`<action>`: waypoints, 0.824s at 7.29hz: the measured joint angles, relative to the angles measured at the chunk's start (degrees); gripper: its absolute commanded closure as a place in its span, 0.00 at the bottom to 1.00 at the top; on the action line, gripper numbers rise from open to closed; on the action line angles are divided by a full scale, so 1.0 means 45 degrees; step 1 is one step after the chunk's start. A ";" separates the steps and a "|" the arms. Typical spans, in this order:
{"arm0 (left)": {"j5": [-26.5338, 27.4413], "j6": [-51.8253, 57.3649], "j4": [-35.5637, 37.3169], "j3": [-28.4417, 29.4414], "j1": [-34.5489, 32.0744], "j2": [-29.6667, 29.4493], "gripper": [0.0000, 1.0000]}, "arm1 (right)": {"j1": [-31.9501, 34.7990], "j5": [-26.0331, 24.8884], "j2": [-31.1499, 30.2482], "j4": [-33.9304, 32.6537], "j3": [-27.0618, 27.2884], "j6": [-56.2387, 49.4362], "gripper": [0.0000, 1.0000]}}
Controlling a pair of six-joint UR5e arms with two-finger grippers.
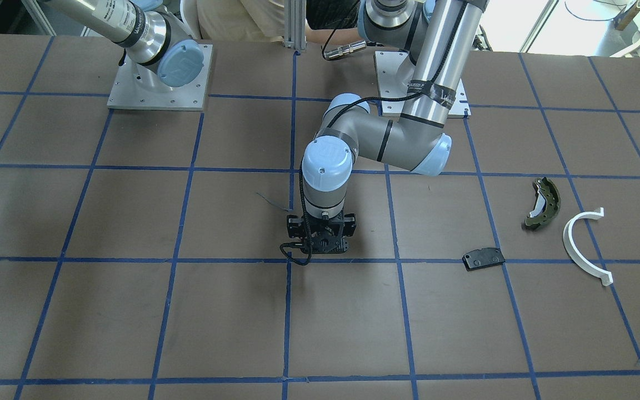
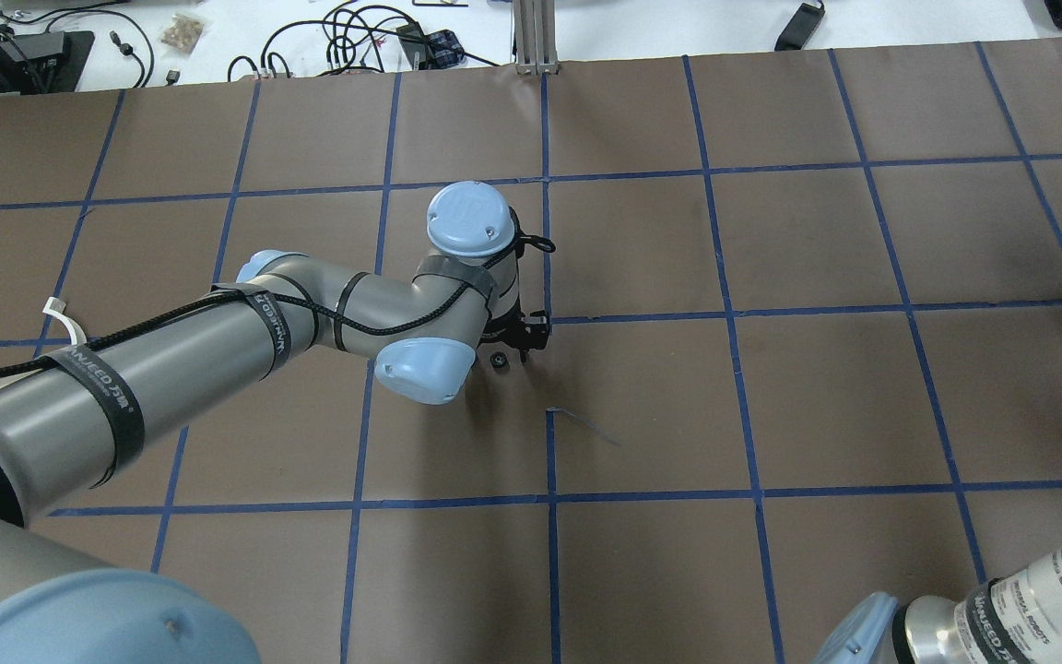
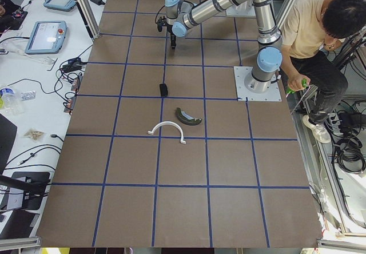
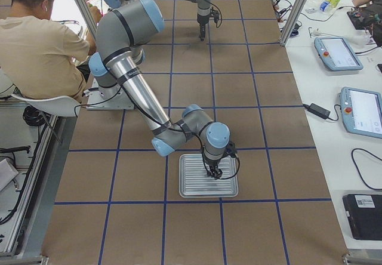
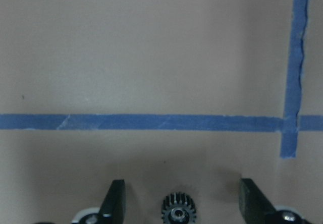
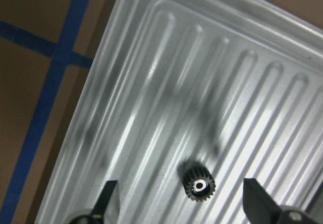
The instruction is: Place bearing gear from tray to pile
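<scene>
Black and toothed, a bearing gear (image 5: 178,210) is lying bore-up on the brown paper table (image 5: 151,57). I am holding my left gripper (image 5: 182,206) wide around it, with the fingers (image 5: 115,201) standing clear on either side and touching nothing. Blue tape (image 5: 151,121) is running across the paper just ahead. My right gripper (image 6: 181,201) is gaping too, hovering over the ribbed metal tray (image 6: 166,57), where a second gear (image 6: 199,183) is sitting untouched between the fingers. The pile (image 3: 187,116) is lying well apart from my left gripper, out to my left. A flat black pad (image 1: 483,258) is nearest, then the olive brake shoe (image 1: 543,203), and just beside that the white half-ring (image 1: 584,244).
</scene>
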 measured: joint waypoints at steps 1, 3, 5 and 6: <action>-0.0002 -0.0008 0.0019 0.0001 0.0002 0.0012 1.00 | -0.0013 0.0001 0.0148 -0.0147 -0.0003 -0.0001 0.33; -0.0007 -0.0009 0.0027 0.0023 0.0009 0.0048 1.00 | -0.0031 0.0001 0.0265 -0.0232 -0.0001 0.0032 0.57; -0.0039 0.0016 -0.0135 0.0079 0.0070 0.0148 1.00 | -0.0027 0.0002 0.0265 -0.0239 0.0013 0.0118 0.89; -0.0064 0.0057 -0.0700 0.0117 0.0345 0.0398 1.00 | -0.0025 -0.0003 0.0246 -0.0229 0.0014 0.0138 0.98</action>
